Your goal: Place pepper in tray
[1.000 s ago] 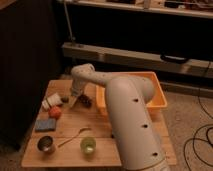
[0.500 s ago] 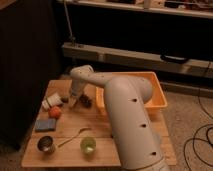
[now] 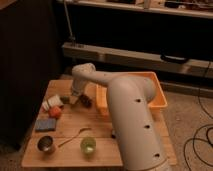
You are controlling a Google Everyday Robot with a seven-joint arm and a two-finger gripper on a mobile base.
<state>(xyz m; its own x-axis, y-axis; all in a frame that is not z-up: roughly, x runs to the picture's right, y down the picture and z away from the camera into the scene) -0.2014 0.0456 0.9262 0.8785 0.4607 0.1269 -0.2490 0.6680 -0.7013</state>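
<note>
Item: gripper (image 3: 74, 97), low at your table's (image 3: 65, 123) left end. Fingers closed at the pepper (image 3: 67, 100) (the wrist partly hides it) beside the white cup (image 3: 50, 104); can't tell whether they grip it. Tray (image 3: 161, 100): well right, awaiting the pepper.

Pepper on the surface, outside the tray.
The pepper (image 3: 65, 99) is small, dark green and elongated, and lies on the wooden surface (image 3: 70, 127) towards its back left. The end effector (image 3: 74, 96) is right at the pepper with its fingers closed; whether they grip it cannot be told. The tray (image 3: 159, 97), a large yellow-orange rectangular bin with raised walls, stands upright at the back right, partly hidden by the arm (image 3: 130, 115).
</note>
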